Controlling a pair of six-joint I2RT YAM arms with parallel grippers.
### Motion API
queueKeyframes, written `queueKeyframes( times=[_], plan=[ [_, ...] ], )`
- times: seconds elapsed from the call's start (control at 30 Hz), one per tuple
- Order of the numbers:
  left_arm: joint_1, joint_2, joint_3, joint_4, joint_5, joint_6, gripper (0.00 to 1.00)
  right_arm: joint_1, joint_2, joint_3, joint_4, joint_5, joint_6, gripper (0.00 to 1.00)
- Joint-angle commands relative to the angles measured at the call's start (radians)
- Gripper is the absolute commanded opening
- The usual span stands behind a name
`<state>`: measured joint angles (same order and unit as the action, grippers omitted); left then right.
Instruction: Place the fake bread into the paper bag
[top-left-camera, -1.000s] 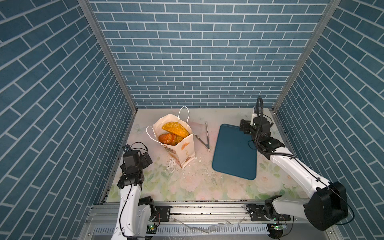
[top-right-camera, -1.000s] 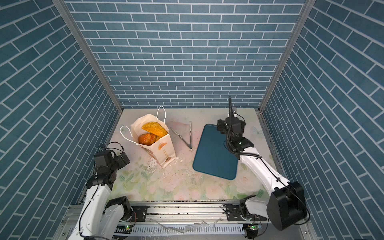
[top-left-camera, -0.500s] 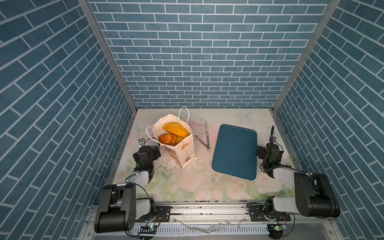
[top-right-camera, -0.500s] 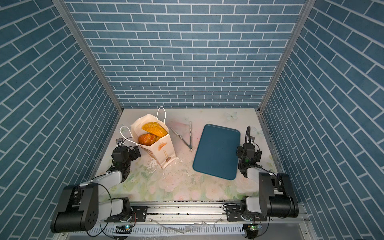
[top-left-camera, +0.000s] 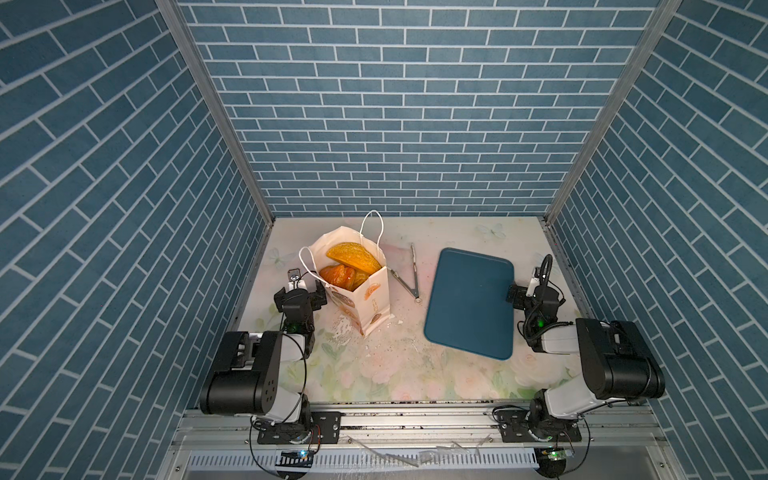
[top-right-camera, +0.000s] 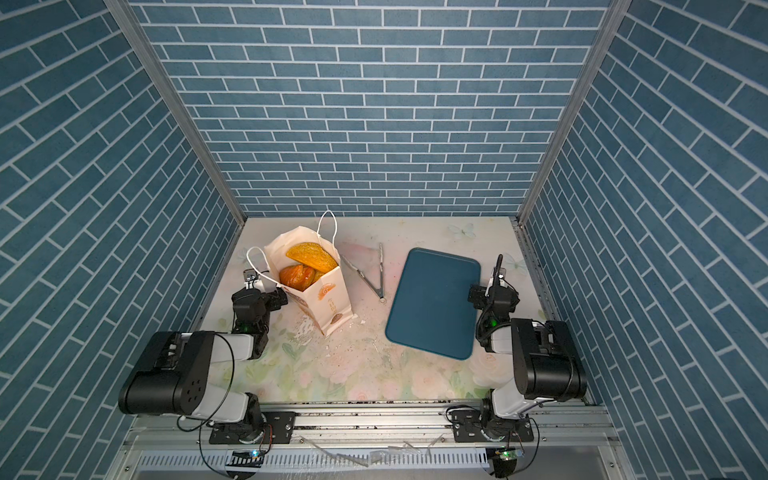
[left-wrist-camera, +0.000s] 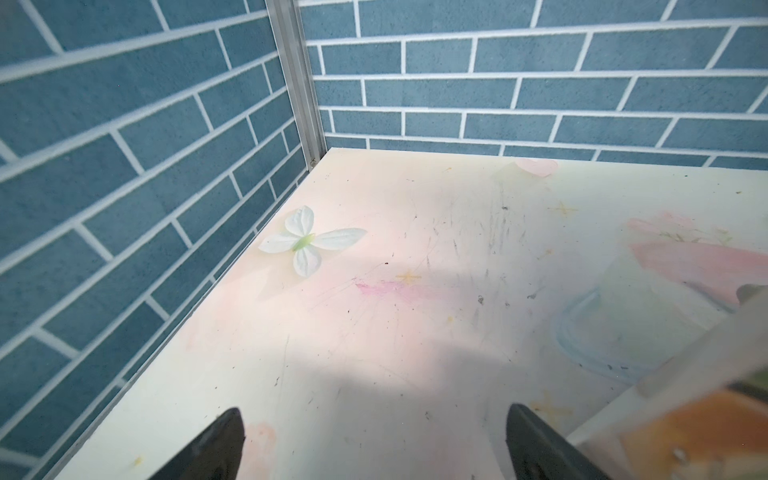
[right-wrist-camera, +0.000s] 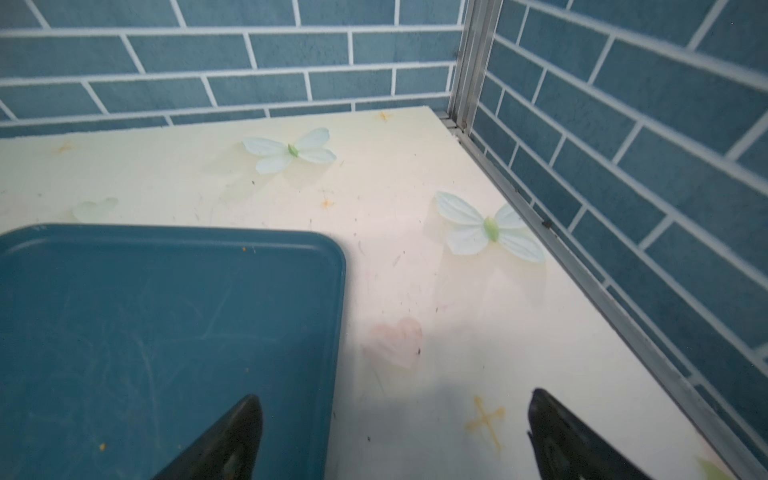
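Fake bread (top-left-camera: 351, 264) fills the upright paper bag (top-left-camera: 372, 301) on the left of the worktop (top-left-camera: 415, 374), its top nudged slightly to the right since a second ago, with tongs (top-left-camera: 409, 276) and a blue tray (top-left-camera: 469, 303) to its right. Both arms have folded back low. The left gripper (left-wrist-camera: 376, 415), wide and holding nothing, sits just beside the bag. The right gripper (right-wrist-camera: 397, 399), equally wide, hangs over the tray's right edge.

Both arms folded low; left hand (left-wrist-camera: 374, 415) & right hand (right-wrist-camera: 392, 401) w/ jaws spread wide, empty.
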<state>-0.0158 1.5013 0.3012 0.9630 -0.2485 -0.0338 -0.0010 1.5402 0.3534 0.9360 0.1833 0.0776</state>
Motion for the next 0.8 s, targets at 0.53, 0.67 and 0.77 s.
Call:
queueKeyframes(
  times=[0.53,0.67,0.77],
  plan=[
    [-0.041,0.030,0.069,-0.058,0.038,0.082,1.00,-0.005,0.008,0.027,-0.035,-0.022,-0.021,0.99],
    [-0.041,0.029,0.070,-0.062,0.045,0.082,1.00,-0.005,0.009,0.032,-0.042,-0.033,-0.024,0.99],
    [-0.041,0.029,0.069,-0.061,0.045,0.081,1.00,-0.007,0.004,0.025,-0.035,-0.035,-0.022,0.99]
  ],
)
